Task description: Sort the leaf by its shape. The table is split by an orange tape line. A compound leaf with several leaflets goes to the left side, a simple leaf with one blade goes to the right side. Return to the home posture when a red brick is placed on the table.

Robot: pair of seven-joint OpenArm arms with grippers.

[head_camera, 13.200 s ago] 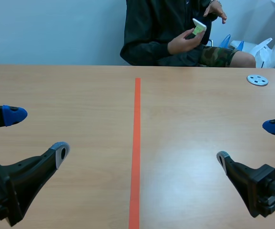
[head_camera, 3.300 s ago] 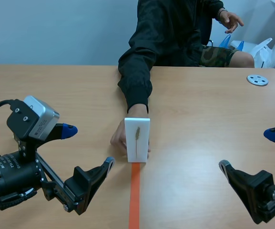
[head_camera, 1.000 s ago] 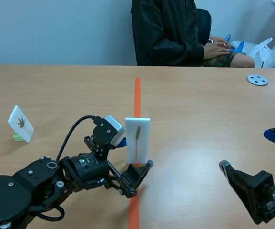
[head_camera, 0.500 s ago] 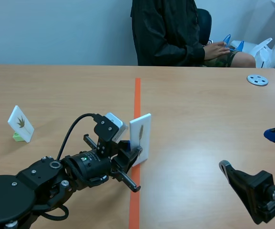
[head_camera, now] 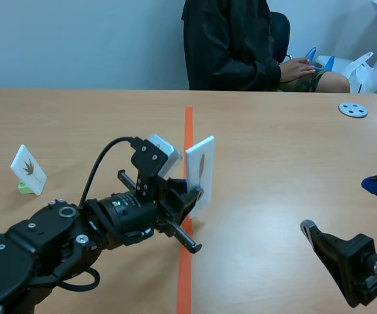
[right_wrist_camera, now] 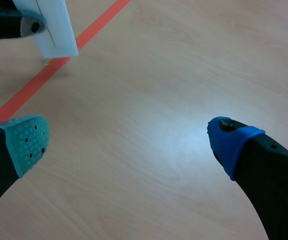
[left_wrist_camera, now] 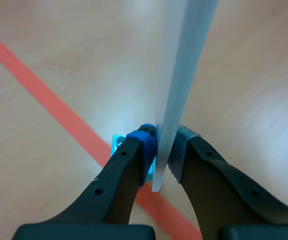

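the left gripper [left_wrist_camera: 159, 146] had clamped the card [head_camera: 200, 171] and lifted it, tilted, off the line [head_camera: 188, 127]; its leaf [head_camera: 202, 163] looked simple, so it likely belonged right.

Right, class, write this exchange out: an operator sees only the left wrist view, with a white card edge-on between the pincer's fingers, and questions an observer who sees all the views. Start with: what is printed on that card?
Observer: In the scene view the white card held by the left pincer shows one narrow leaf, seemingly a single blade.
Operator: Is anything sorted already?
Observer: A second card, showing a leaf with several leaflets, stands on the left side of the table.
Operator: And the other arm?
Observer: The right pincer is open and holds nothing, low over the right side.
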